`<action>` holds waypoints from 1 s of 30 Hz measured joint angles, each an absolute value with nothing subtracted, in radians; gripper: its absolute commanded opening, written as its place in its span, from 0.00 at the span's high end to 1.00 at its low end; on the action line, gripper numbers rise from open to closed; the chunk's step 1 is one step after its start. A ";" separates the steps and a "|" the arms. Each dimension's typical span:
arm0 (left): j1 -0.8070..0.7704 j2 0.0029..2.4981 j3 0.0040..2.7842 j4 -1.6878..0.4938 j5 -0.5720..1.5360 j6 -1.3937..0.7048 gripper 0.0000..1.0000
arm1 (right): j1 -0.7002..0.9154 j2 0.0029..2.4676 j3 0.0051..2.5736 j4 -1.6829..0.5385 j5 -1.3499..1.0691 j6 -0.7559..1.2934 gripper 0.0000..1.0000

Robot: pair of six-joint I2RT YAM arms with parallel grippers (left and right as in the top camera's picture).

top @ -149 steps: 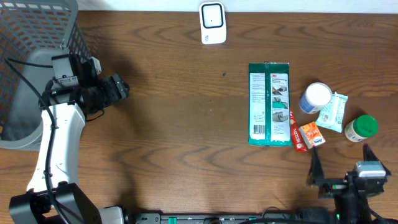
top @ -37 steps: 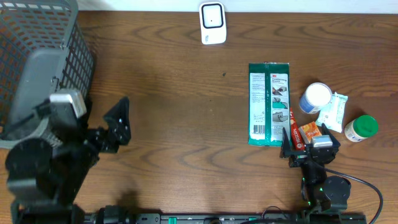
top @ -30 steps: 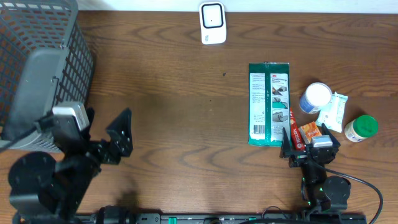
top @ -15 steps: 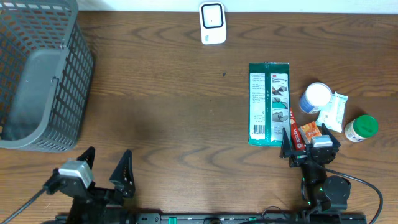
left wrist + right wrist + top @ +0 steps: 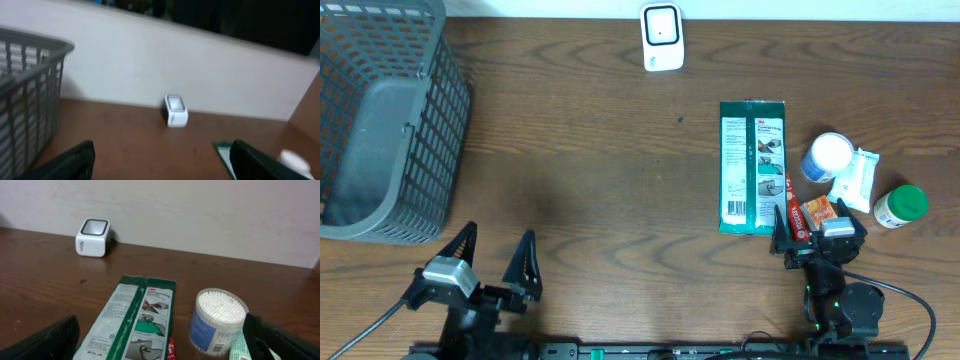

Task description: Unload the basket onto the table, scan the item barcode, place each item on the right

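Overhead, the left pincer (image 5: 499, 234) stands at the near edge of the worktop (image 5: 590, 150), jaws apart and empty. The right pincer (image 5: 811, 222), also apart and empty, is by a small orange box (image 5: 818, 213) beside the green 3M package (image 5: 752, 167). That package lies flat, well apart from the white scanner (image 5: 662, 38). The left wrist view shows the scanner ahead and a grey basket (image 5: 30, 95) on the left. The right wrist view shows the package ahead with a cotton-swab tub (image 5: 219, 319) to its right.

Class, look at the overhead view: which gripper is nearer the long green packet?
Right. The right gripper sits open beside the green packet's front right corner; the left gripper, also open, is far across the table, in front of the grey basket.
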State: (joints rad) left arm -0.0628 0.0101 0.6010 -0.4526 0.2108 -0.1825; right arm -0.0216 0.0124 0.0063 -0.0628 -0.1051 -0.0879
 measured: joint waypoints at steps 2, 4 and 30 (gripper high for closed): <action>-0.077 0.010 0.559 -0.336 0.191 -0.183 0.13 | -0.022 0.012 0.006 -0.063 -0.105 -0.088 0.01; -0.086 0.010 0.504 -0.168 0.163 -0.183 0.13 | -0.021 0.012 0.006 -0.063 -0.105 -0.088 0.01; -0.089 0.010 0.015 0.635 -0.111 -0.183 0.13 | -0.022 0.012 0.006 -0.063 -0.105 -0.088 0.01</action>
